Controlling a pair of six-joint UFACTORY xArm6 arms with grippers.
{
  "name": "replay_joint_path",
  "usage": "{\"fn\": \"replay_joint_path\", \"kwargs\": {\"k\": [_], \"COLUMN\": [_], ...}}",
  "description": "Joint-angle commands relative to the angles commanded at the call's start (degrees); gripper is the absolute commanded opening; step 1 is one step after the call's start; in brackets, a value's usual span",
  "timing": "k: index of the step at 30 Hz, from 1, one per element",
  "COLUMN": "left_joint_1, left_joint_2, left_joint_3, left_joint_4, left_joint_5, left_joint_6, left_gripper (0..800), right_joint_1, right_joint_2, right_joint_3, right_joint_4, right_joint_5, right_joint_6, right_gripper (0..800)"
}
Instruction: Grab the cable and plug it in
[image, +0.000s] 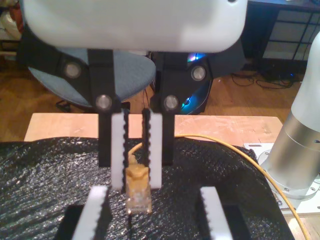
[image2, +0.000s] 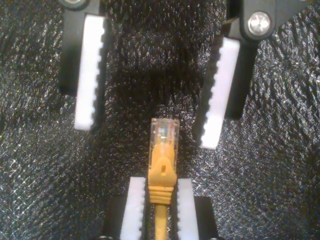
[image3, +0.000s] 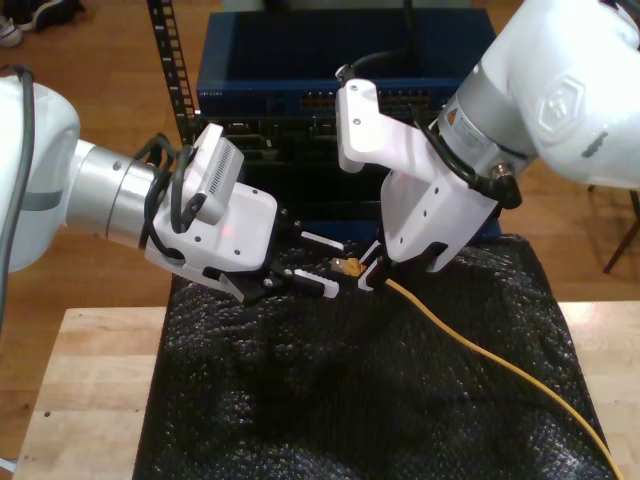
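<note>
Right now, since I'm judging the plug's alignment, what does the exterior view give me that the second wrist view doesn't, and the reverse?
The exterior view adds the blue rack unit with its row of ports behind the arms, and the cable trailing over the black mat toward that view's lower right. The second wrist view adds close detail: the clear plug on its orange boot, with the jaws of my second gripper shut on the boot. Both share the plug pointing toward the open jaws of my first gripper.
</note>
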Motion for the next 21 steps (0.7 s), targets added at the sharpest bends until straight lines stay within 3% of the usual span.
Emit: {"fn": "replay_joint_path", "kwargs": {"k": [13, 21], "left_joint_1": [0.09, 0.18], "left_joint_2": [0.0, 0.09], "left_joint_3": [0.09, 0.09], "left_joint_4": [0.0, 0.0], "left_joint_5": [-0.09, -0.09], "left_joint_6": [-0.09, -0.09], "left_gripper": [271, 267], "right_joint_1": [-0.09, 0.0], "right_joint_2": [-0.09, -0.09], "right_joint_3": [0.0, -0.09], "right_joint_4": [0.0, 0.35], "right_joint_5": [0.0, 0.0], "right_joint_6": [0.0, 0.0], "right_gripper": [4, 4]}}
